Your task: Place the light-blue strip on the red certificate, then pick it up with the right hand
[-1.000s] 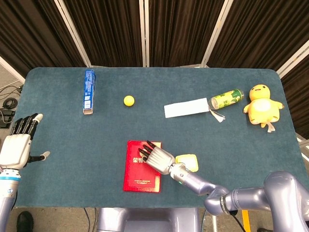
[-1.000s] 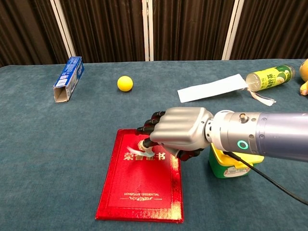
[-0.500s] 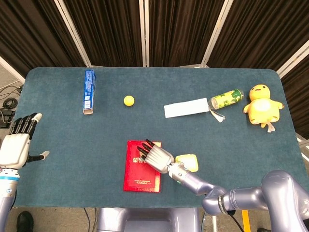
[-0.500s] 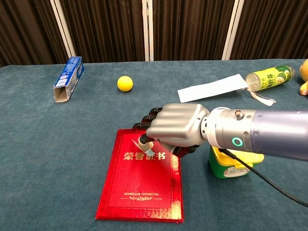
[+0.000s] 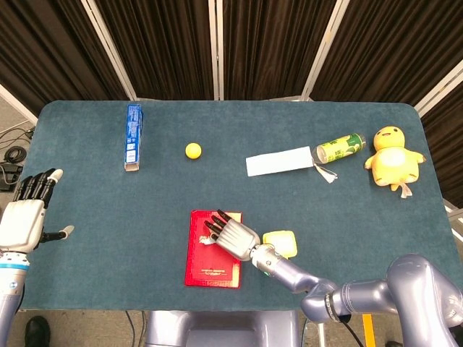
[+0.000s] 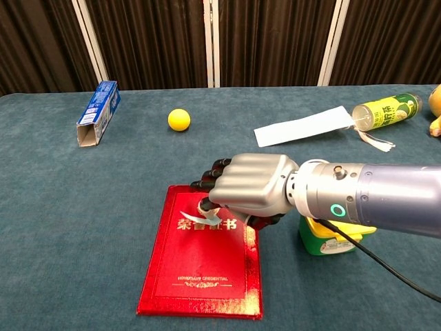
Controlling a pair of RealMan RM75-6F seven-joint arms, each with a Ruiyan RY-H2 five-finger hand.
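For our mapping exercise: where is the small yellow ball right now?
In the head view, the small yellow ball lies on the table's far left-centre, between the blue carton and the light-blue strip.

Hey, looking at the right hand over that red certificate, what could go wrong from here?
1. The right hand hovers over the red certificate with something small and pale under its fingertips; whether that is the strip is unclear, so the grasp may miss or slip.
2. A light-blue strip lies far back beside the green can, apparently unplaced.
3. The yellow container sits close under the right forearm; a sideways move may knock it.
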